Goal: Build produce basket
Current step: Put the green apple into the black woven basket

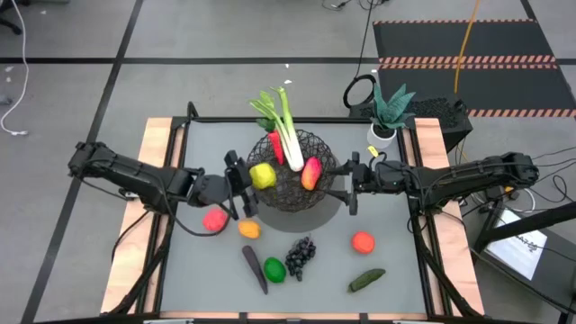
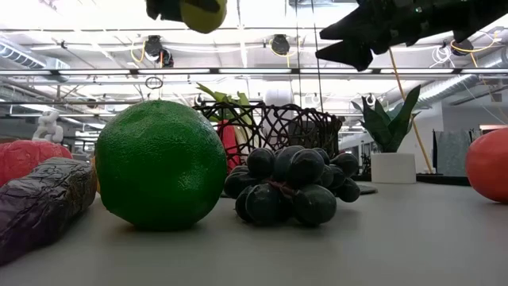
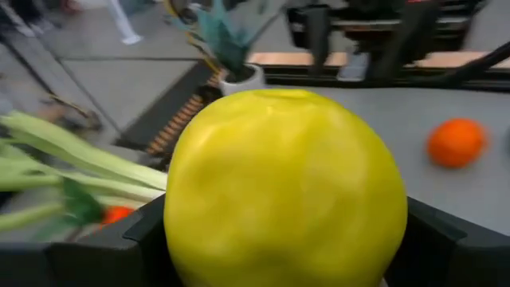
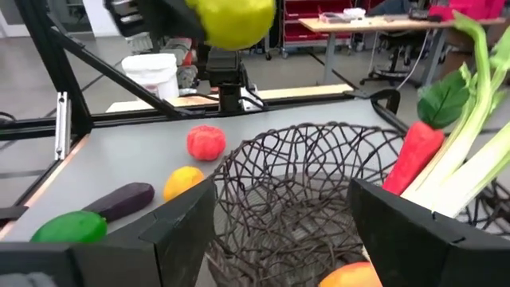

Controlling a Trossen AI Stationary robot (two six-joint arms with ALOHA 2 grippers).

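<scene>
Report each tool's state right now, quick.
Left tool: shut on the yellow-green fruit, held above the basket rim.
Right tool: open, empty, at the basket's other side.

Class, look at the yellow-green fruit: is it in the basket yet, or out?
Out: the left tool holds the yellow-green fruit above the basket rim, not resting inside.

One basket [image 1: 292, 175]; eleven produce pieces [image 1: 300, 255]; one potted plant [image 1: 389, 112]; two arms [image 1: 135, 175].

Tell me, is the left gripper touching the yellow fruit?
Touching. In the left wrist view the yellow fruit sits clamped between the left gripper's dark fingers, pressed against both sides.
</scene>
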